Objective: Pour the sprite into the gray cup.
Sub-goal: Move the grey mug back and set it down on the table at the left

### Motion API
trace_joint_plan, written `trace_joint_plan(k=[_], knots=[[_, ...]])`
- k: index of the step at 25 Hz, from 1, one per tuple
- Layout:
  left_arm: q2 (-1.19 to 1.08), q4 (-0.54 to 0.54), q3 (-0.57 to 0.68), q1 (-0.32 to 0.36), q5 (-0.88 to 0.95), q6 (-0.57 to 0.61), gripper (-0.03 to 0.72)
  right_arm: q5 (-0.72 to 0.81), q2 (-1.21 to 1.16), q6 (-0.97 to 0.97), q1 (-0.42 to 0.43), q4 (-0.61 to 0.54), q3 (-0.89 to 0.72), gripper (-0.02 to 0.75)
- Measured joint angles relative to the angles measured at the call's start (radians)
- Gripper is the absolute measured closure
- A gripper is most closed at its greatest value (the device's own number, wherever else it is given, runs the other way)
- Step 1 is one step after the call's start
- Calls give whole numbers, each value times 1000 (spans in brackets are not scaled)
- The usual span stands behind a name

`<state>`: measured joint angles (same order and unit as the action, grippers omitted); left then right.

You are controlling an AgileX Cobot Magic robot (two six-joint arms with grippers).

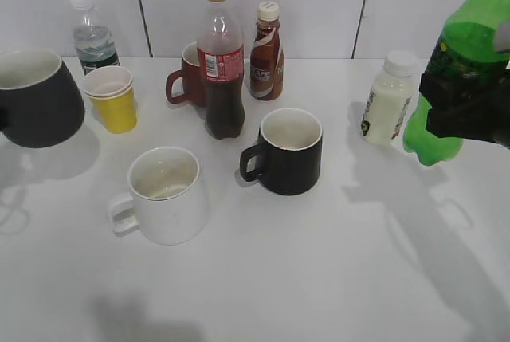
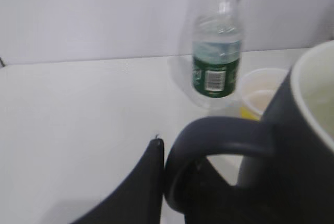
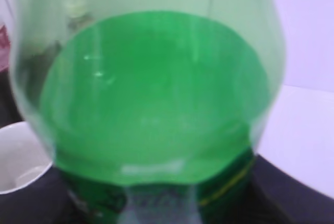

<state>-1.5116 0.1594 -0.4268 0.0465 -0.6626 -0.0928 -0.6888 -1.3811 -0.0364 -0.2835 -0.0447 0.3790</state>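
- Sprite [image 1: 470, 47], a tall translucent green plastic bottle with a dark label band, is hanging tilted in the air at the right edge of the exterior view, its lobed base clear of the white table [image 1: 319, 278].
- The right gripper [image 1: 466, 111] is clamping dark around the bottle's labelled middle; the right wrist view is filling with the smooth green wall of the bottle [image 3: 151, 104] and the liquid inside it.
- The gray cup [image 1: 36, 95], squat and bulging with a matte charcoal skin and cream inside, is sitting lifted at the far left, casting a shadow on the table below.
- The left gripper [image 2: 172, 192] is holding the cup's loop handle [image 2: 219, 135]; the grip itself is partly hidden.
- A white mug [image 1: 163, 194] and a straight-sided black mug [image 1: 287, 151] are standing apart in the middle.
- A cola bottle [image 1: 221, 63] with a yellow cap is rising behind them, with a maroon mug [image 1: 187, 75] and a small brown bottle [image 1: 267, 43] beside it.
- A yellow paper cup [image 1: 111, 96] is standing near a clear water bottle [image 1: 92, 35]; a white milky bottle [image 1: 390, 99] is standing just beside the sprite.
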Motion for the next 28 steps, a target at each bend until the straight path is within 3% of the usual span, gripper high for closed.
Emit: trace_joint_plan(k=[5, 12, 28], knots=[[-185, 5, 0, 6, -229, 53, 623, -38, -13, 5, 0, 10, -5, 335], [-420, -1, 0, 6, -416, 80, 623, -41, -13, 6, 0, 62, -5, 335], [-496, 0, -1, 6, -426, 79, 607, -42, -13, 7, 0, 69, -5, 338]])
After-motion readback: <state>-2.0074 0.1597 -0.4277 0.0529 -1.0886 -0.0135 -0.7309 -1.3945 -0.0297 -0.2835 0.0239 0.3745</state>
